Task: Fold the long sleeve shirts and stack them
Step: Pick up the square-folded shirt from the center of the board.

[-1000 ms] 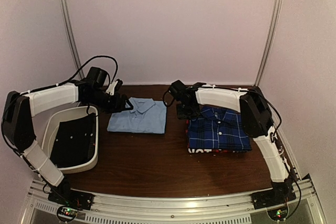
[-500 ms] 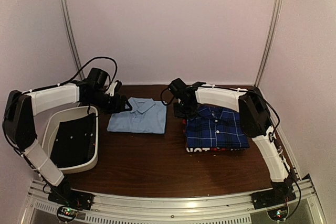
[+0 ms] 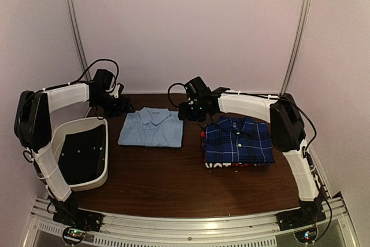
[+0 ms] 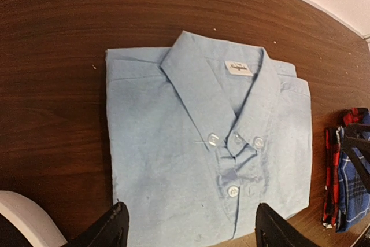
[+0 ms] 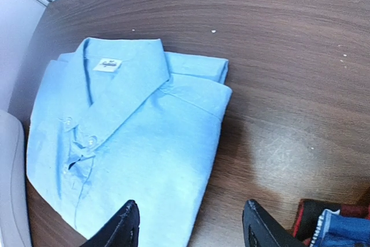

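A folded light blue shirt (image 3: 151,128) lies collar-up at the table's middle left. My left gripper (image 3: 125,107) hovers just off its left far corner, open and empty; in the left wrist view the blue shirt (image 4: 208,143) fills the frame between and beyond the gripper (image 4: 193,231). To the right lies a folded blue plaid shirt (image 3: 239,141), stacked on a red and black shirt (image 3: 231,165). My right gripper (image 3: 184,111) hangs between the two piles, open and empty. In the right wrist view it (image 5: 189,228) straddles the blue shirt's (image 5: 121,143) right edge.
A white bin (image 3: 78,151) with a black lining stands at the near left, beside the left arm; its rim shows in the left wrist view (image 4: 23,224). The plaid pile's edge (image 4: 352,183) shows at the right there. Walls close in behind and on both sides.
My right gripper has opened, let go of the plaid shirt's far left corner and moved left toward the blue shirt. The left gripper has drawn back left, off the blue shirt's collar.
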